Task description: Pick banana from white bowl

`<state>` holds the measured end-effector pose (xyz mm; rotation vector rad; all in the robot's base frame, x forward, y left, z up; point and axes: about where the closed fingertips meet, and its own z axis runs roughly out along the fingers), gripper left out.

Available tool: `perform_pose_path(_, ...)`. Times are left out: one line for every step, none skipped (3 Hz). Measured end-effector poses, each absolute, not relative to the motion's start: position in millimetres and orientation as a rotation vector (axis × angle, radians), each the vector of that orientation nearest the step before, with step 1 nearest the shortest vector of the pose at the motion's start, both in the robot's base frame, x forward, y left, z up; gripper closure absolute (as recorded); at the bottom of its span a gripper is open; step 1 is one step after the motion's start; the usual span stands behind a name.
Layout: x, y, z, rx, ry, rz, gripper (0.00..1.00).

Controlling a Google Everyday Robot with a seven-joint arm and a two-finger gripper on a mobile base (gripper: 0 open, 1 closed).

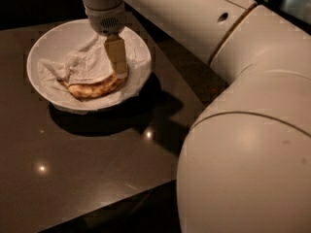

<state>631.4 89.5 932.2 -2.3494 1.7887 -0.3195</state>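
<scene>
1. No readable text, label, brand, number or sign found anywhere.
2. None seen on the gripper (119, 71), which hung inside the white bowl (35, 57) with its tip right at the banana (90, 88).
3. None seen on the pale arm (194, 13) behind the gripper, nor on the dark table (87, 178) below it.

1 banana (92, 87), 1 white bowl (40, 50), 1 paper towel (77, 64), 1 surface (97, 169); 1 end effector (119, 71) over bowl, nr surface's far edge.
</scene>
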Motion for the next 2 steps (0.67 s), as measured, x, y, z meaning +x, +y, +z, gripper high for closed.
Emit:
perform_pose_path(633,95,911,-2.38,1.826,-0.312,0.26)
perform_pose_path(628,95,893,-2.371,1.878,-0.248,0.31)
